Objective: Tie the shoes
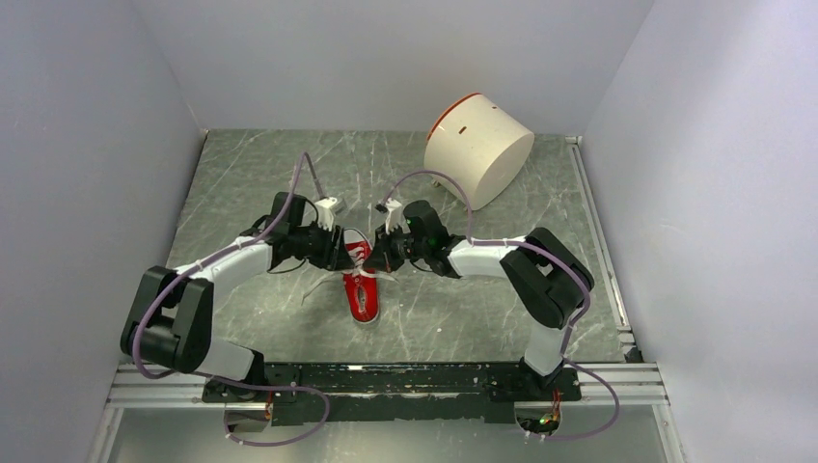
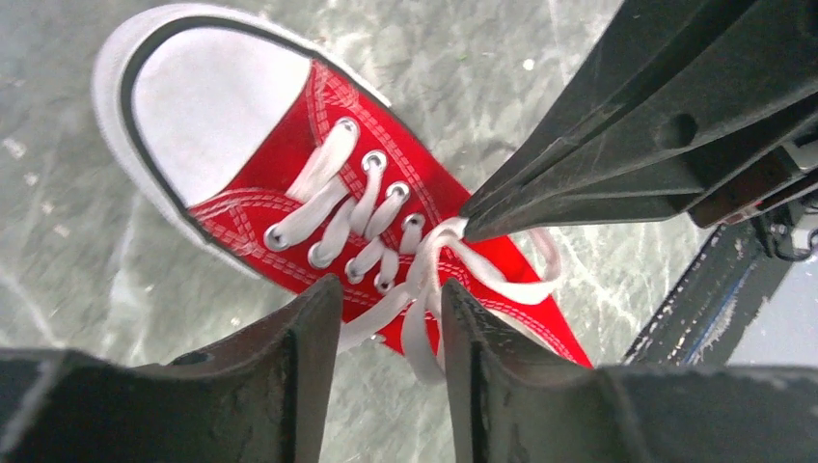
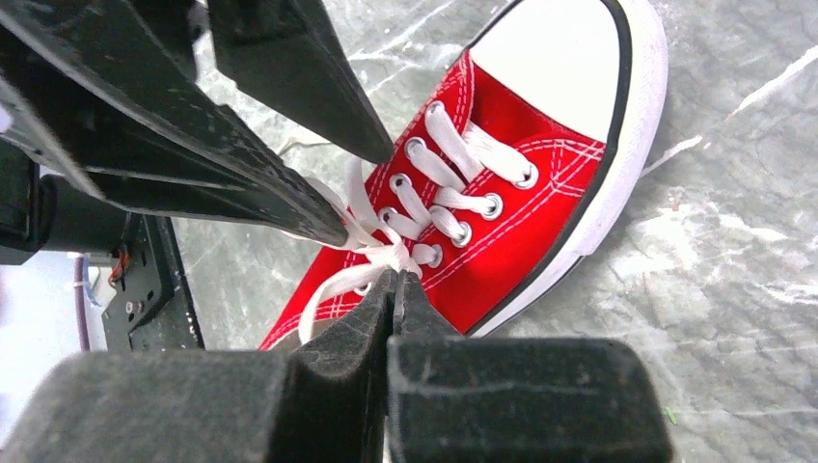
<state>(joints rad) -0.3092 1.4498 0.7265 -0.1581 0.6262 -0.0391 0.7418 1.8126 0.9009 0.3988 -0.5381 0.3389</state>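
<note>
The red sneaker [image 1: 363, 295] lies mid-table with its white toe cap away from the arms' bases. It also shows in the left wrist view [image 2: 280, 174] and the right wrist view [image 3: 540, 193]. Its white laces [image 2: 424, 280] are crossed loosely at the top eyelets. My right gripper [image 1: 379, 260] is shut on a lace strand [image 3: 371, 256] at the shoe's throat, its tips [image 3: 395, 280] pressed together. My left gripper [image 1: 345, 257] is open at the shoe's other side. Its fingers [image 2: 318, 309] straddle hanging lace strands without pinching them. The two grippers' tips are almost touching.
A white cylindrical container with a red rim [image 1: 477, 149] lies on its side at the back right. Grey walls enclose the marbled mat [image 1: 251, 174] on three sides. A metal rail [image 1: 386, 381] runs along the near edge.
</note>
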